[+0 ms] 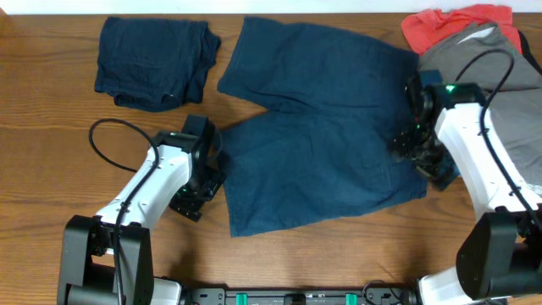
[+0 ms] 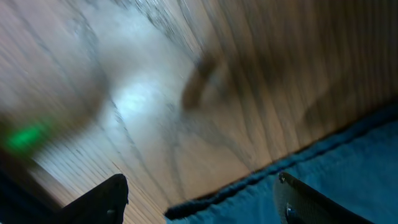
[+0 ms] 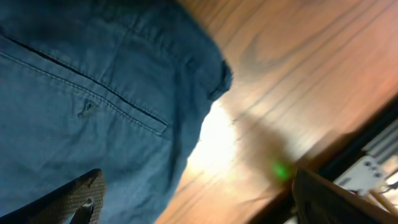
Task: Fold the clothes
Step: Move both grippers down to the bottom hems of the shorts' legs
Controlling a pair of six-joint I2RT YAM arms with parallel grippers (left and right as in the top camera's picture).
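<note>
Centrally on the worktop (image 1: 51, 102), the navy shorts (image 1: 322, 144) lie spread flat. The left hand (image 2: 205, 208) hangs with fingers apart over their left hem, apparently gripping nothing, though that view is blurred. The right hand (image 3: 205, 205) is spread wide above the pocket edge. A folded navy garment (image 1: 152, 63) lies back left, with a grey garment (image 1: 508, 93) and a coral garment (image 1: 440, 25) back right.

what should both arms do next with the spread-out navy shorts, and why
Likely lower and close on the fabric: the left tool and right tool stand open at opposite edges of the flat shorts, holding nothing, so no fold can start.
</note>
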